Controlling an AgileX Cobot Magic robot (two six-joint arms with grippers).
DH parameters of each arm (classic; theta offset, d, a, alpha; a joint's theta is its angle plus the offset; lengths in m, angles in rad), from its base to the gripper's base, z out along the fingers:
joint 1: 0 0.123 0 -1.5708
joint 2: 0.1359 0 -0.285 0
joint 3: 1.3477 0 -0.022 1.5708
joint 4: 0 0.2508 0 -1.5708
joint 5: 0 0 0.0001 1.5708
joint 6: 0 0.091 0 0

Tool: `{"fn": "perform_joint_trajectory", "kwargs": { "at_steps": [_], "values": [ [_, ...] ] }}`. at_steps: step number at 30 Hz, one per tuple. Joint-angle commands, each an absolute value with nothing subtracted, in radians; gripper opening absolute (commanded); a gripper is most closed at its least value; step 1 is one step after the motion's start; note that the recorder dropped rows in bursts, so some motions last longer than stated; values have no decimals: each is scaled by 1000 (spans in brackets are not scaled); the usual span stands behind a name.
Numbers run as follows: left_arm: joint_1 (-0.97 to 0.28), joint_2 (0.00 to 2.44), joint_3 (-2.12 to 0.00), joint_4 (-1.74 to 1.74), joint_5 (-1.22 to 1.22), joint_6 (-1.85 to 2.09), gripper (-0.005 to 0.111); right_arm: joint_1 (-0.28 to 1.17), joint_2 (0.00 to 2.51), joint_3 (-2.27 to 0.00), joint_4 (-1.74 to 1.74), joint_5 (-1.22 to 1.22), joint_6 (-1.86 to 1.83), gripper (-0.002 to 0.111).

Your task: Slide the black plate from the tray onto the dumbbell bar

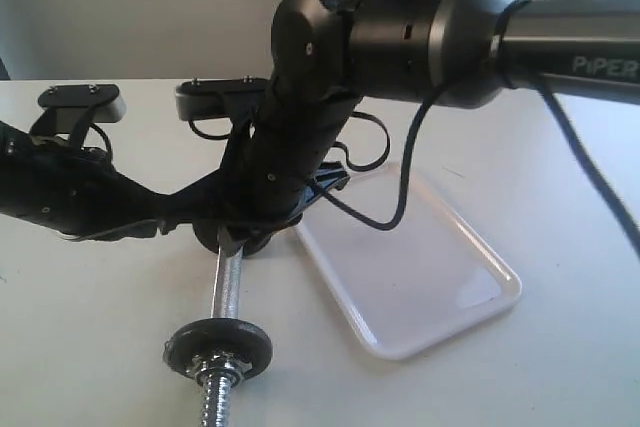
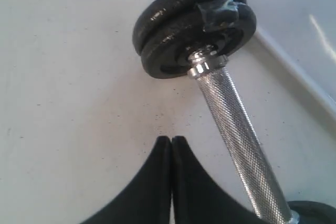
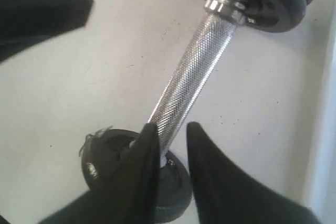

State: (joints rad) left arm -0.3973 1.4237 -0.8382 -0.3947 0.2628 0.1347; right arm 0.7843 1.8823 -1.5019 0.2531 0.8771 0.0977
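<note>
Left pincer (image 2: 171,142) pinched fully closed, gripping nothing, beside the dumbbell bar (image 2: 231,114); right pincer (image 3: 170,129) slightly parted, above the knurled shaft; black plate (image 2: 168,51) on the bar.

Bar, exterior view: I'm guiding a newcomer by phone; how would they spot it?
On the white table, look just left of the white tray. The bar lies there, pointing toward the camera. It is the only shiny chrome rod, with a black disc near its threaded end.
</note>
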Motion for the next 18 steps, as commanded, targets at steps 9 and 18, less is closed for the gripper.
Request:
{"fn": "perform_joint_trajectory", "kwargs": {
  "at_steps": [9,18],
  "values": [
    [-249,1384,-781,-384,275,100,0,798,2107,-1577,297,752,189,65],
    [-249,1384,-781,-384,269,100,0,821,2183,-1634,293,808,158,25]
  ]
}}
